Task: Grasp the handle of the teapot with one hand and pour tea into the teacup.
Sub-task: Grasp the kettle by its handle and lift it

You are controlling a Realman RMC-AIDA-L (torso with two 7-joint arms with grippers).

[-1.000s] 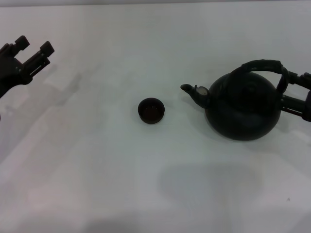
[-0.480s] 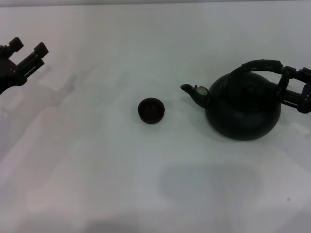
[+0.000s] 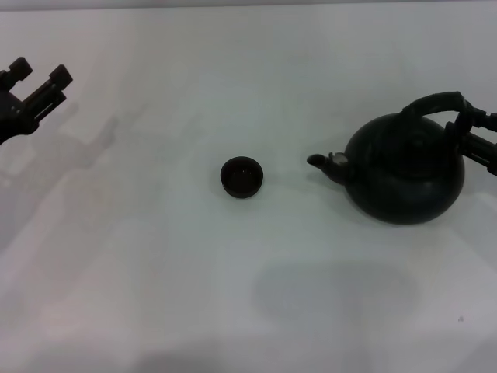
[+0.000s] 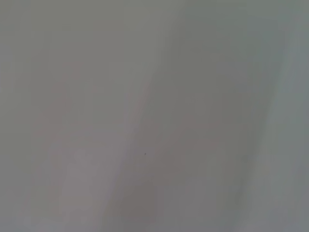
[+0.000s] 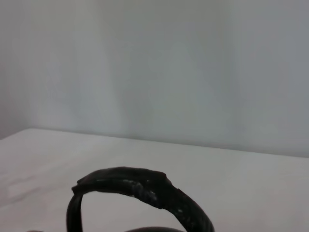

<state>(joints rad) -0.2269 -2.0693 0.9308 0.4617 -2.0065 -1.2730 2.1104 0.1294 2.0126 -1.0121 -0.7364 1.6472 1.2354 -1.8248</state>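
A plain white table (image 3: 233,295) fills the view under soft, even light, with a pale wall (image 5: 193,72) behind

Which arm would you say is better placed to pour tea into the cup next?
Right. The right gripper is at the handle of the teapot; the left gripper hangs far off, beyond the teacup.

Cup (image 3: 241,176) sits mid-table (image 3: 233,295) — the teapot (image 3: 404,169) at its 3 o'clock, well apart, spout (image 3: 320,162) aimed at 9 o'clock
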